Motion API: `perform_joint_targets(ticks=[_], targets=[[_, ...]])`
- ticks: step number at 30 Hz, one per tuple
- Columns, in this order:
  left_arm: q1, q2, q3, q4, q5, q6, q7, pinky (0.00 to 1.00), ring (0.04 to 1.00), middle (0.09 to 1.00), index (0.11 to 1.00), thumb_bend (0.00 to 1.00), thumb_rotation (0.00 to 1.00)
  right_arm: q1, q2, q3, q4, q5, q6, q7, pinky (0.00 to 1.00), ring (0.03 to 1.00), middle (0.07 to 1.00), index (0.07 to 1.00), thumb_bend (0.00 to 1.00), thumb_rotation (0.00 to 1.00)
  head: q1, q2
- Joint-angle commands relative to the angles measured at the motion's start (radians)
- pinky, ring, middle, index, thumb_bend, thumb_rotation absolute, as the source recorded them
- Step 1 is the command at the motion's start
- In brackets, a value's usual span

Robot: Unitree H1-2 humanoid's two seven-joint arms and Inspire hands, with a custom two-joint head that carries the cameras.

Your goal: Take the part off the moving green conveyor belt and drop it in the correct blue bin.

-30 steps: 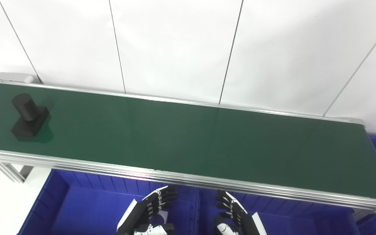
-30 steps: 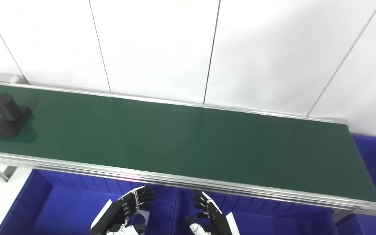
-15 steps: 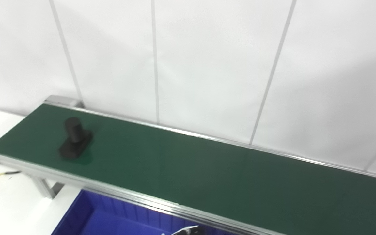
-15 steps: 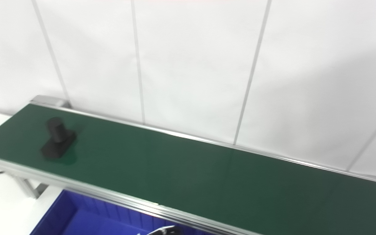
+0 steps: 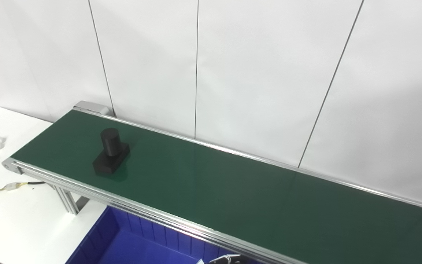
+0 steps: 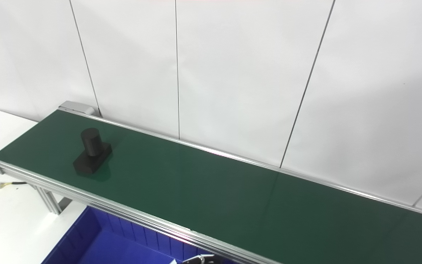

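Black part, a round post on a rectangular base [image 5: 110, 152], upright near the left end of the green conveyor belt [image 5: 233, 190]. Robot hand barely in frame (grip state unreadable). Best: wait, then clasp the post from above.

Both head cameras look down along the conveyor belt [image 5: 233, 190].
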Motion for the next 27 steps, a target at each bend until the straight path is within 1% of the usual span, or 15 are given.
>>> perform_joint_targets(ticks=[1, 3, 8, 13, 17, 20, 25, 27], targets=[[-0.021, -0.010, -0.007, -0.014, 0.010, -0.041, 0.004, 0.68, 0.745, 0.776, 0.783, 0.94, 0.40, -0.006, -0.004, -0.006, -0.027, 0.005, -0.060, -0.005, 0.67, 0.802, 0.860, 0.891, 0.41, 0.74, 0.007, -0.001], [-0.023, -0.011, -0.009, -0.011, 0.012, -0.041, 0.005, 0.69, 0.745, 0.776, 0.783, 0.94, 0.41, -0.004, -0.006, -0.009, -0.032, -0.003, -0.058, -0.007, 0.68, 0.805, 0.858, 0.892, 0.42, 0.76, 0.016, -0.005], [-0.024, -0.020, -0.009, -0.003, 0.009, -0.041, 0.008, 0.69, 0.747, 0.777, 0.781, 0.95, 0.40, 0.011, -0.019, -0.012, -0.086, 0.001, -0.055, 0.003, 0.70, 0.806, 0.852, 0.874, 0.44, 0.77, 0.045, -0.015], [-0.030, -0.024, -0.015, 0.005, 0.015, -0.041, 0.009, 0.69, 0.745, 0.780, 0.783, 0.93, 0.39, 0.020, -0.039, -0.014, -0.165, -0.012, -0.042, 0.015, 0.68, 0.799, 0.840, 0.851, 0.39, 0.74, 0.067, -0.023], [-0.034, -0.033, -0.016, 0.014, 0.016, -0.040, 0.013, 0.70, 0.741, 0.777, 0.781, 0.93, 0.38, 0.018, -0.057, -0.022, -0.212, -0.015, -0.026, 0.026, 0.66, 0.792, 0.837, 0.838, 0.38, 0.70, 0.094, -0.026], [-0.036, -0.038, -0.016, 0.016, 0.019, -0.040, 0.015, 0.70, 0.740, 0.776, 0.780, 0.92, 0.37, 0.016, -0.065, -0.027, -0.219, -0.016, -0.023, 0.029, 0.65, 0.786, 0.830, 0.831, 0.39, 0.70, 0.111, -0.028], [-0.039, -0.047, -0.014, 0.025, 0.014, -0.041, 0.015, 0.71, 0.745, 0.779, 0.777, 0.95, 0.39, 0.010, -0.076, -0.033, -0.203, -0.025, -0.048, 0.027, 0.63, 0.770, 0.817, 0.828, 0.40, 0.67, 0.141, -0.040], [-0.039, -0.051, -0.013, 0.027, 0.015, -0.041, 0.016, 0.71, 0.742, 0.776, 0.772, 0.94, 0.38, 0.009, -0.083, -0.034, -0.196, -0.026, -0.056, 0.026, 0.63, 0.763, 0.813, 0.828, 0.40, 0.66, 0.149, -0.042]])
